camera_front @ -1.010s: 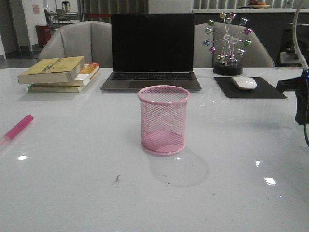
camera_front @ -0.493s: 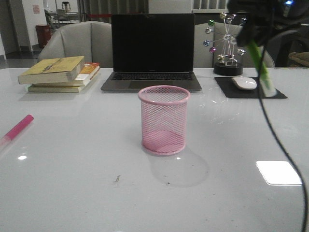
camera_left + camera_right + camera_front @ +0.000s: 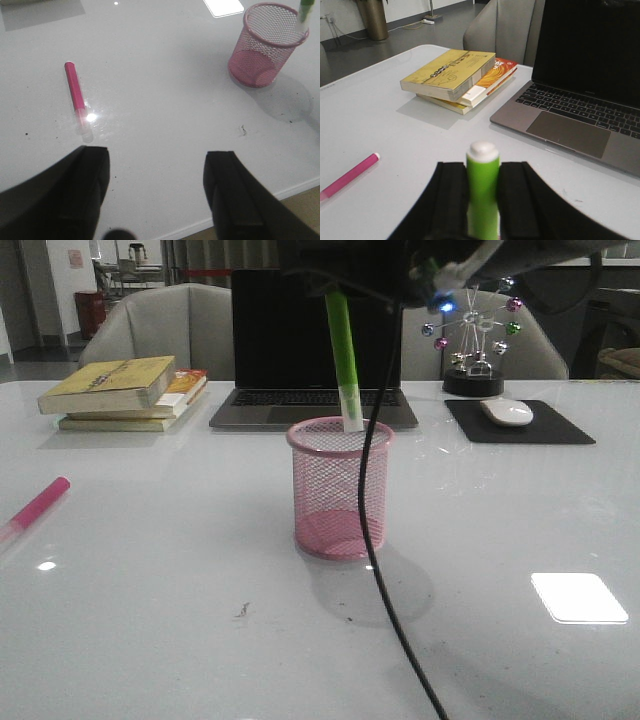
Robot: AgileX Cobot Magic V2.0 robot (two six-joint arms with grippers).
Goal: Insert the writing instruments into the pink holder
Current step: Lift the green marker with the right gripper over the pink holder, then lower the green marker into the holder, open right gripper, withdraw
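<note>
The right gripper [image 3: 483,200] has 2 matte black fingers, a trailing black cable [image 3: 385,540] and a blue light [image 3: 447,307].

We have swung our right gripper [image 3: 482,200] leftward, bringing the green marker [image 3: 343,355] over the pink holder [image 3: 340,490].

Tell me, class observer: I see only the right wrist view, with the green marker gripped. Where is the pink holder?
Observer: The pink holder stands upright directly below the green marker, in front of the laptop.
Operator: How low is the marker's end?
Observer: Its whitish end is about level with the rim, towards the far side.
Operator: Is it hanging straight?
Observer: Nearly. The front view shows a slight tilt.
Operator: What about the left pincer?
Observer: The left pincer is open and empty. The magenta marker lies flat, well apart from the holder.
</note>
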